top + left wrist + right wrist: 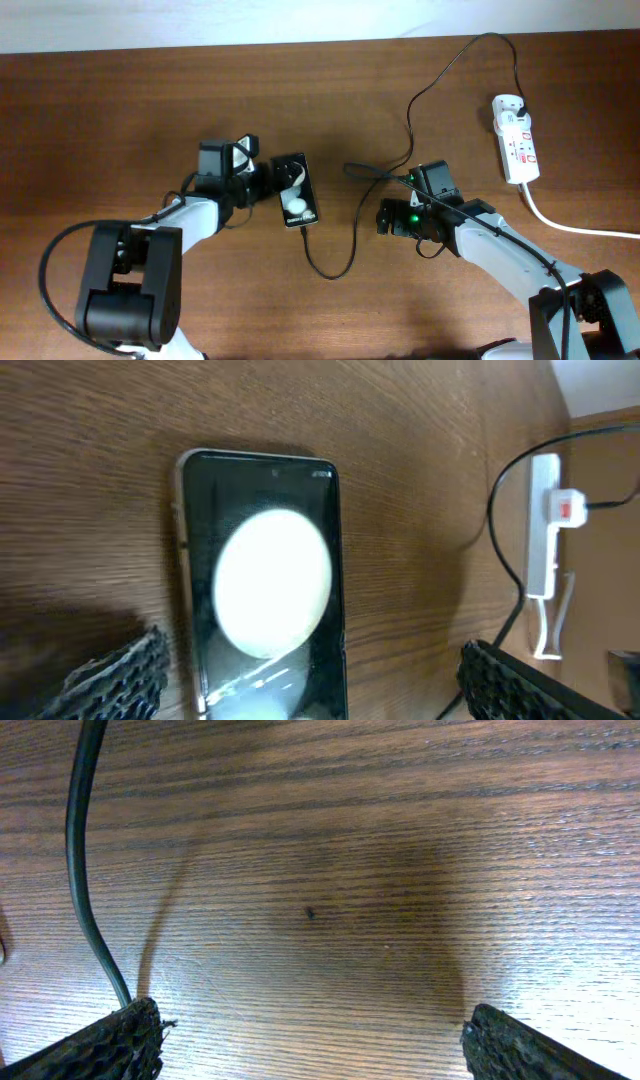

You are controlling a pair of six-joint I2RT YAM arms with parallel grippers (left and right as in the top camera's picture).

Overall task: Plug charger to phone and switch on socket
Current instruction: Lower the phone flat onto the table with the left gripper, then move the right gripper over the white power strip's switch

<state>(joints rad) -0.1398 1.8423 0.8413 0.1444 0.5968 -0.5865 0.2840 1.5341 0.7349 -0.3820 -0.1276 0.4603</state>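
The black phone (296, 190) lies flat on the table, its glossy face showing white round blobs; it also fills the middle of the left wrist view (262, 590). My left gripper (268, 182) is open, its fingers (315, 682) wide on either side of the phone without touching it. The charger's thin black cable (358, 225) runs from a black plug (522, 103) in the white socket strip (515, 140) round to the phone's near end (303, 230); I cannot tell whether the tip is seated. My right gripper (385, 218) is open and empty over bare wood (310, 1042), with the cable (80, 870) beside its left finger.
The socket strip's thick white cord (570, 222) trails off to the right edge. The strip shows in the left wrist view (545, 550) with a red switch (567, 508). The table's far edge (300, 45) meets a white wall.
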